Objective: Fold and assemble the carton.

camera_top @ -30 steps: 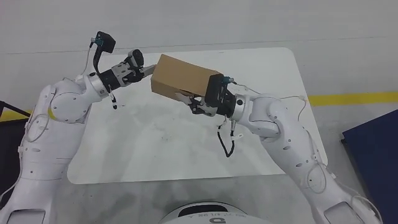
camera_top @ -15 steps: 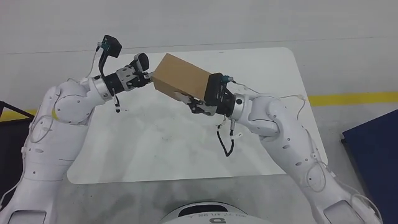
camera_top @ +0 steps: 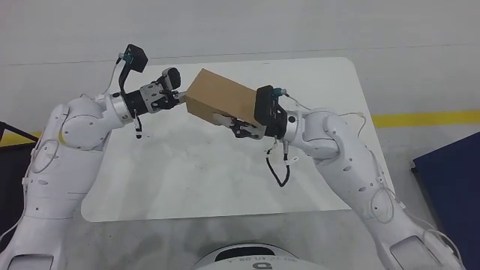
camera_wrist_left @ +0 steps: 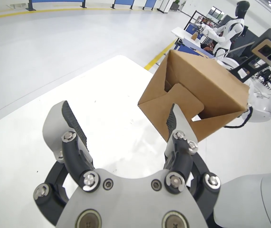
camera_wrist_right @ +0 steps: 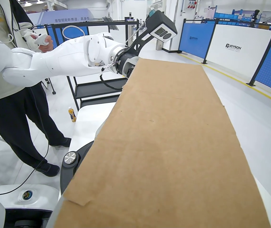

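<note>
So the carton (camera_top: 221, 96) is plain brown cardboard, already squared up into a box shape and held up off the white table (camera_top: 187, 172), tilted, right between the two arms over the far half of the tabletop. No markings on the faces you can see, just bare board with a few crease lines across the big panel (camera_wrist_right: 168, 143).

The end facing the left arm is only half closed. In the left wrist view (camera_wrist_left: 197, 88) a tabbed flap is folded across it with a dark gap into the inside beside it.

The right gripper (camera_top: 234, 125) has the carton by its other end, low down. It looks clamped on the cardboard there, though the fingers are mostly tucked under the box, so take that with a grain of salt.

The left gripper (camera_wrist_left: 119, 105) sits at the half-closed end with its jaws spread wide and nothing between them. One ribbed finger (camera_wrist_left: 173, 117) is right up against the tabbed flap.

Further out there are blue and white partition panels (camera_wrist_right: 233, 46) on the shop floor, with a logo and lettering on the white ones.
</note>
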Available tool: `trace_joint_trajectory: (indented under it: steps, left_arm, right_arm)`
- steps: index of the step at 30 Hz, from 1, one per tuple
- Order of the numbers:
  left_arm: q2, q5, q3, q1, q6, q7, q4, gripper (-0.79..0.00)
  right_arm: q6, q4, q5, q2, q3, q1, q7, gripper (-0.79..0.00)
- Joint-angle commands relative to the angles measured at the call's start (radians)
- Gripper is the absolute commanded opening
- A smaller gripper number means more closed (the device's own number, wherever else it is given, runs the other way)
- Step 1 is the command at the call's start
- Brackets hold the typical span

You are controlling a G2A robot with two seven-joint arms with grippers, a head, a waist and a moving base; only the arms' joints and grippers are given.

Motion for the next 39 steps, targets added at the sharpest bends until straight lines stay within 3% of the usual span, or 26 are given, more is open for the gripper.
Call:
trace_joint_trajectory:
  steps: [1, 21, 30, 39]
  left_arm:
    - [0.0, -0.002, 0.005, -0.004, 0.001, -0.002, 0.0, 0.0]
    - [0.004, 0.017, 0.026, -0.027, 0.006, -0.014, 0.009, 0.0]
    - [0.017, -0.032, -0.059, 0.041, -0.019, 0.05, 0.086, 0.0]
    - [0.026, -0.096, -0.125, 0.11, -0.036, 0.098, 0.099, 0.0]
  right_arm:
    - [0.003, 0.0, 0.004, 0.0, -0.005, 0.004, 0.008, -0.785]
    - [0.034, 0.005, 0.013, 0.0, -0.026, 0.023, 0.032, -0.785]
    - [-0.002, -0.012, 0.033, 0.015, 0.036, -0.013, -0.01, -0.785]
    - [-0.018, -0.018, 0.088, 0.021, 0.068, -0.035, -0.043, -0.785]
